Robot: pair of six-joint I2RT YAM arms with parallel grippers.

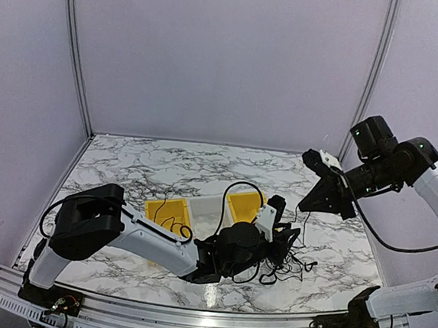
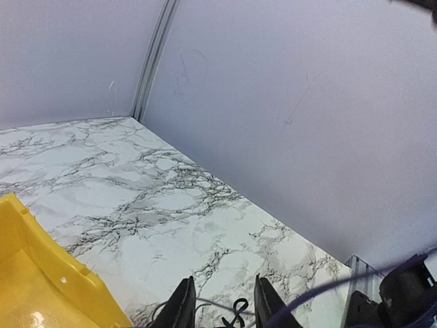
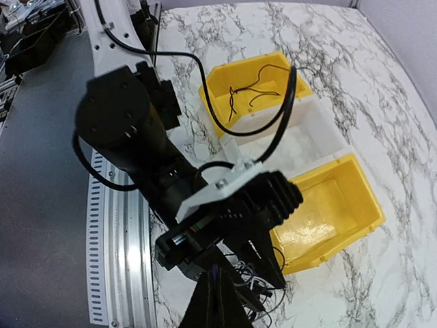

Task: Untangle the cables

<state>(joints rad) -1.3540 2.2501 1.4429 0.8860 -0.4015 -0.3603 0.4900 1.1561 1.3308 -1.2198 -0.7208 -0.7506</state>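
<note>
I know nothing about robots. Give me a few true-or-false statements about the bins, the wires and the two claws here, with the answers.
1. A whitish translucent plastic bin stands between two yellow plastic bins. True.
2. Both yellow bins are empty. False: thin black cables lie in the left yellow bin.
3. The left gripper is down at the tangle of thin black cables on the white marble-patterned table. True.
4. The right gripper is wide open. False: it is shut, raised above the table.
</note>
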